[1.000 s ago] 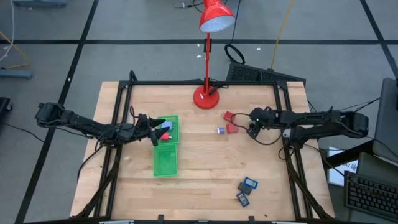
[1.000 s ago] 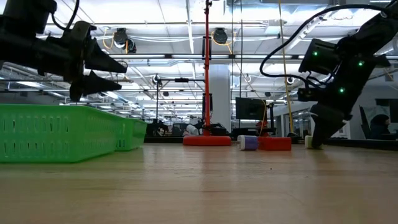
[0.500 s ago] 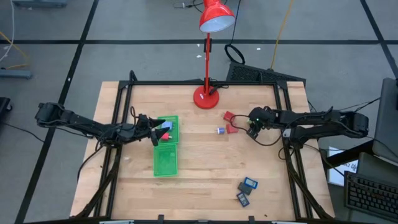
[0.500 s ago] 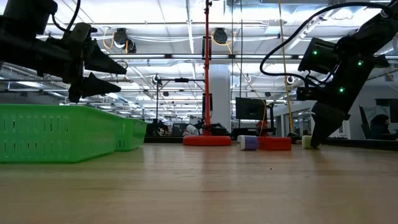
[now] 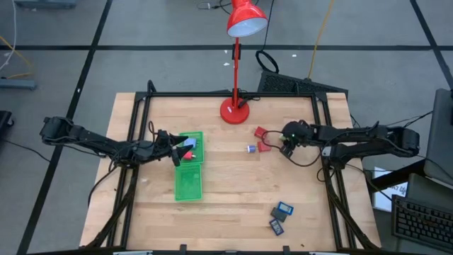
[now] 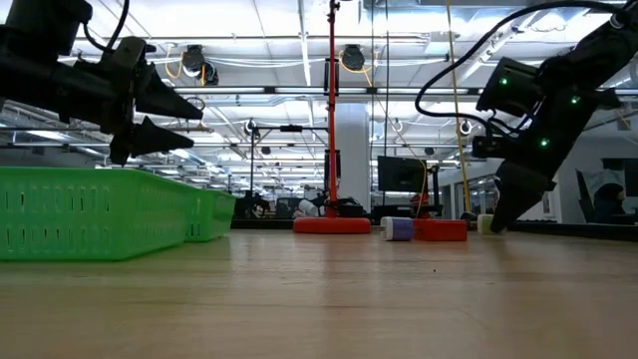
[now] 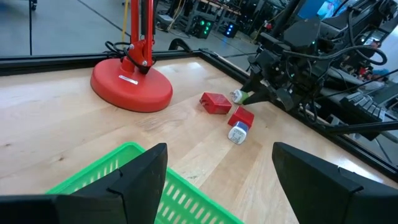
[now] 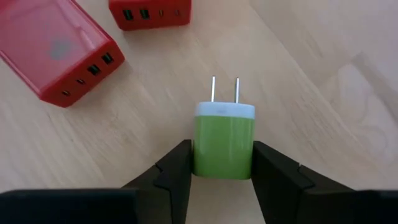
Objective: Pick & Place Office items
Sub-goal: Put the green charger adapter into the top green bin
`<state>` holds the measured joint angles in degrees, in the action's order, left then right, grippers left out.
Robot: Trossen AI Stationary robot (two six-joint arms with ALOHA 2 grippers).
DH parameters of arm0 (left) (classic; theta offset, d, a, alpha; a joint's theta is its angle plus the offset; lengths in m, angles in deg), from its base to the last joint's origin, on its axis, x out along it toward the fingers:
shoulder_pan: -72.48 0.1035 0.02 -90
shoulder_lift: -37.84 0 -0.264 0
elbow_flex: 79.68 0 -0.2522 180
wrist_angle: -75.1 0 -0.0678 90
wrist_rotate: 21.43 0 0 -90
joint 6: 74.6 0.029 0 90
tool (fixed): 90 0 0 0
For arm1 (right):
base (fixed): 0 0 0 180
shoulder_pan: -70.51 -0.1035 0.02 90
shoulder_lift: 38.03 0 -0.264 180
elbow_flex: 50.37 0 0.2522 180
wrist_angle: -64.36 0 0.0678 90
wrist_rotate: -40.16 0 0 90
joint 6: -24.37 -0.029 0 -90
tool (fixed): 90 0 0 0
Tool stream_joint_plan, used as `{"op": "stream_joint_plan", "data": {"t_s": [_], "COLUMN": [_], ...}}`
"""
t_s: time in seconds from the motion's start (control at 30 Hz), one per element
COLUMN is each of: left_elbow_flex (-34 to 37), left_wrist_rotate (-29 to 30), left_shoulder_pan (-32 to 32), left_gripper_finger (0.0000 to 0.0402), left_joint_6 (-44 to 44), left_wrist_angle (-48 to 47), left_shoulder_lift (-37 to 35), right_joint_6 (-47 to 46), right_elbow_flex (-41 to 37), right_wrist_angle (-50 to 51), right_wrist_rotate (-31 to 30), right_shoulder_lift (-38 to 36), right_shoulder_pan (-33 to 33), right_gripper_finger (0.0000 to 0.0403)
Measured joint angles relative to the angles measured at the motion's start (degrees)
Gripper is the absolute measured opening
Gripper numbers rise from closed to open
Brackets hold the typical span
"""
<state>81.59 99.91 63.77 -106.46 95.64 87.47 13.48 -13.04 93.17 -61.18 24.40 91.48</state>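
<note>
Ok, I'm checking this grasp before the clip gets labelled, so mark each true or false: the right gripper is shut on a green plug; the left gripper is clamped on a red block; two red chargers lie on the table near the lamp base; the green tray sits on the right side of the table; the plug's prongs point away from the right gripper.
1. True: the right gripper is shut on the green plug.
2. False: the left gripper is open and empty, above the green tray.
3. True: two red chargers lie near the lamp base.
4. False: the tray sits on the table's left side.
5. True: the prongs point away.
</note>
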Motion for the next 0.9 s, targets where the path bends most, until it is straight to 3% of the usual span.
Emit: {"op": "stream_joint_plan", "data": {"t_s": [0.47,0.67,0.9], "left_elbow_flex": [0.00,0.00,-0.02], "left_wrist_rotate": [0.02,1.46,9.35], "left_shoulder_pan": [-0.02,0.07,1.07], "left_gripper_finger": [0.0294,0.0294,0.0294], "left_joint_6": [-0.17,-0.17,5.35], "left_wrist_angle": [-0.35,0.46,9.47], "left_shoulder_lift": [0.00,0.00,-0.02], "right_joint_6": [4.38,9.45,10.55], "right_elbow_flex": [0.00,0.00,0.02], "right_wrist_angle": [-10.93,-20.89,-41.27], "right_wrist_rotate": [1.12,1.75,15.38], "right_shoulder_lift": [0.00,0.00,0.00], "right_shoulder_pan": [0.00,0.00,0.09], "right_gripper_finger": [0.0133,0.0133,0.0133]}}
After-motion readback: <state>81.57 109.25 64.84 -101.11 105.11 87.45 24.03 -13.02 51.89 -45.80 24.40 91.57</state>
